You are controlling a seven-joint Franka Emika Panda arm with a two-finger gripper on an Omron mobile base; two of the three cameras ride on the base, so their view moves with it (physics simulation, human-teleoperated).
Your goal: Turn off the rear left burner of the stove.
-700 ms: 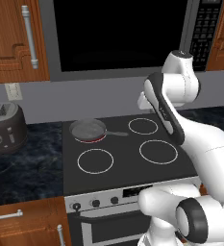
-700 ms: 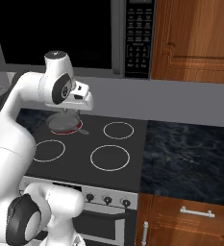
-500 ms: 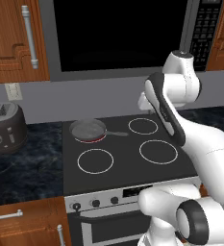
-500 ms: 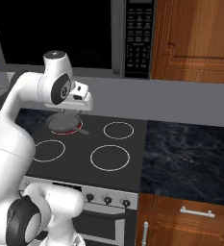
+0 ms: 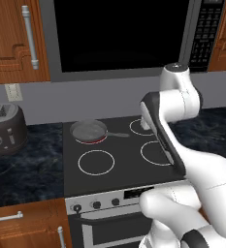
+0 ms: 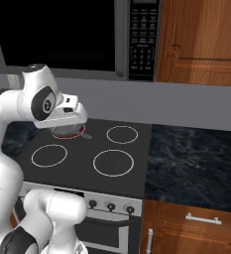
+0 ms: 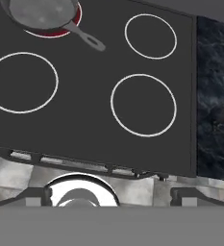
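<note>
A rendered kitchen with wooden cabinets, a dark stone counter (image 6: pixel 196 149) and a black-windowed microwave (image 5: pixel 119 36) hung over the range makes up the setting. The stove (image 5: pixel 119 167) lies below and ahead of the claw, which hangs high over the cooktop on the bent white arm (image 5: pixel 172 106). Its fingertips cannot be made out as apart or together in any view, so I cannot tell how the claw stands. A toaster (image 5: pixel 5 128) sits far off to the claw's left on the counter. The frying pan (image 7: pixel 41 12) rests on the rear left burner (image 7: pixel 60 31), whose red glow peeks from under the pan's edge, well ahead and to the left of the claw. Smallest are the knobs (image 5: pixel 96 205) on the silver front panel, low and near the robot's base. The step in hand looks like the approach: nothing is touched yet, and the next move calls for lowering the claw to the front panel and picking the knob that governs that burner. The hand view shows all four rings from above, while the base views reveal the knobs' faces.
</note>
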